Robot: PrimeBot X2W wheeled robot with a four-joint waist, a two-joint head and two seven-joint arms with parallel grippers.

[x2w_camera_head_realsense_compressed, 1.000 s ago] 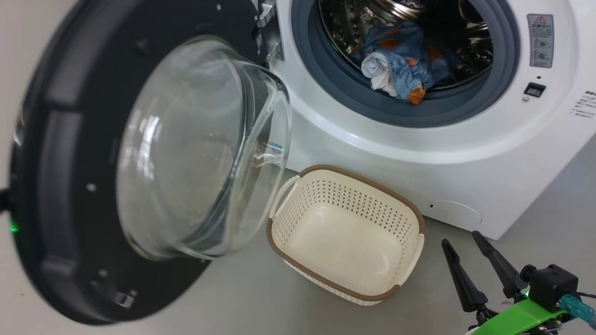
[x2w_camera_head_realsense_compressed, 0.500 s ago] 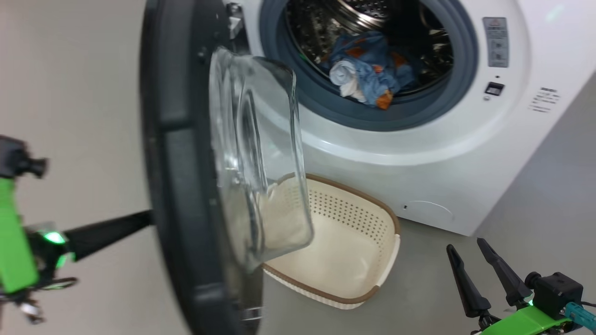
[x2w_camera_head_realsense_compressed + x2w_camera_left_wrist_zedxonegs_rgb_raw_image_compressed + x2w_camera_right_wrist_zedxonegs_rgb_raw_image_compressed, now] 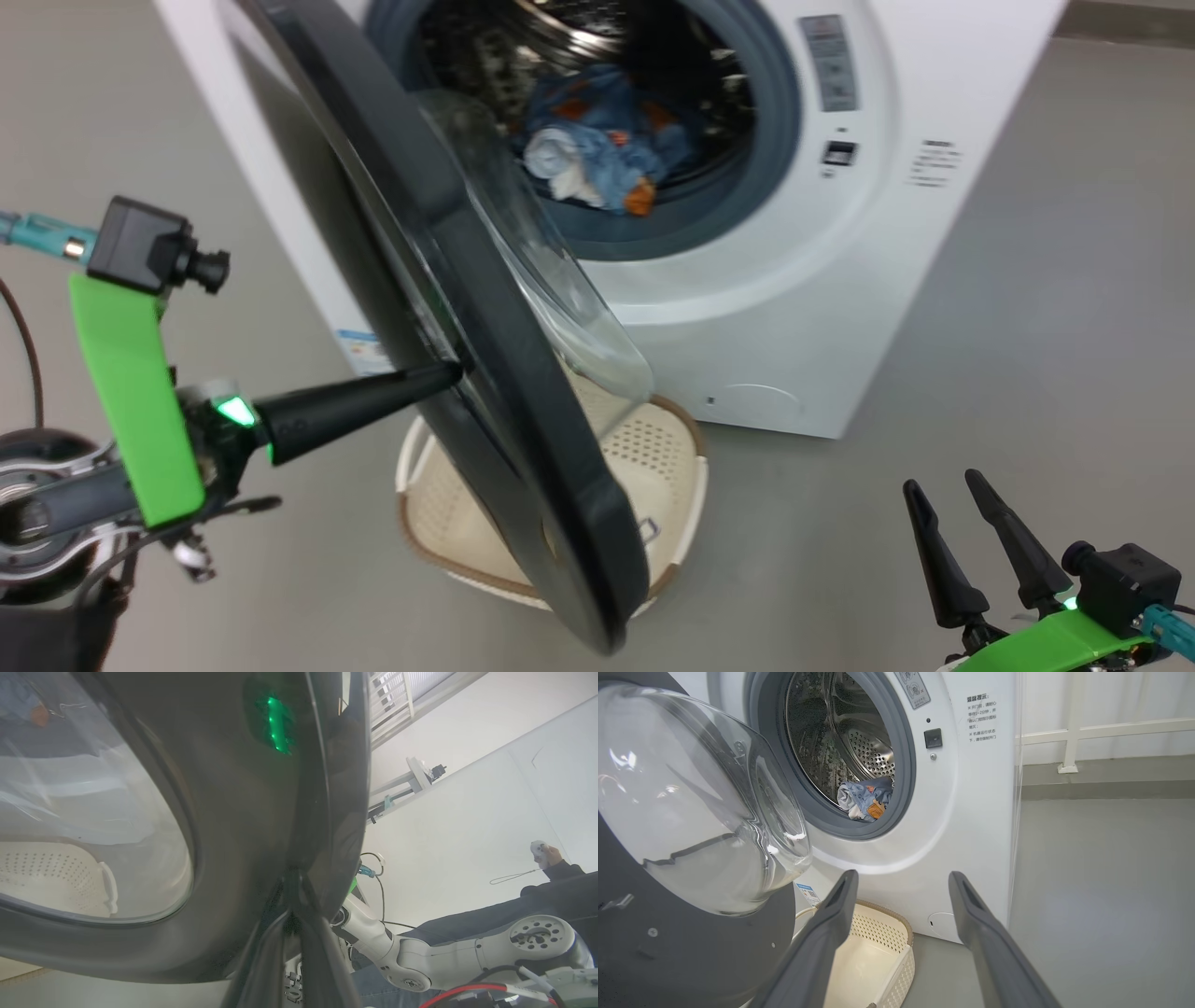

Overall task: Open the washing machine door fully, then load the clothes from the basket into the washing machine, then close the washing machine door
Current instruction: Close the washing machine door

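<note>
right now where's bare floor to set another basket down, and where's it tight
Widest bare floor: right of the washing machine, above the open right gripper in the head view. Another patch lies left of the door, below the left gripper. Crowded: the basket sits under the half-open door.

Washing machine (image 3: pixel 775 317) stands on the floor (image 3: pixel 1046 308), upper centre of head view. Washing machine door (image 3: pixel 551 504) hangs out from the machine's left side, partway swung and edge-on, in front of the left part of the opening. Clothes (image 3: pixel 597 159) lie in the drum (image 3: pixel 560 37), low and near the front. Basket (image 3: pixel 653 439) sits on the floor just before the machine, below the opening; the door's lower end overlaps its middle. Left gripper (image 3: pixel 453 371) is left of the door, tip touching its outer face. Right gripper (image 3: pixel 939 480) is lower right, well apart from machine and basket.
</note>
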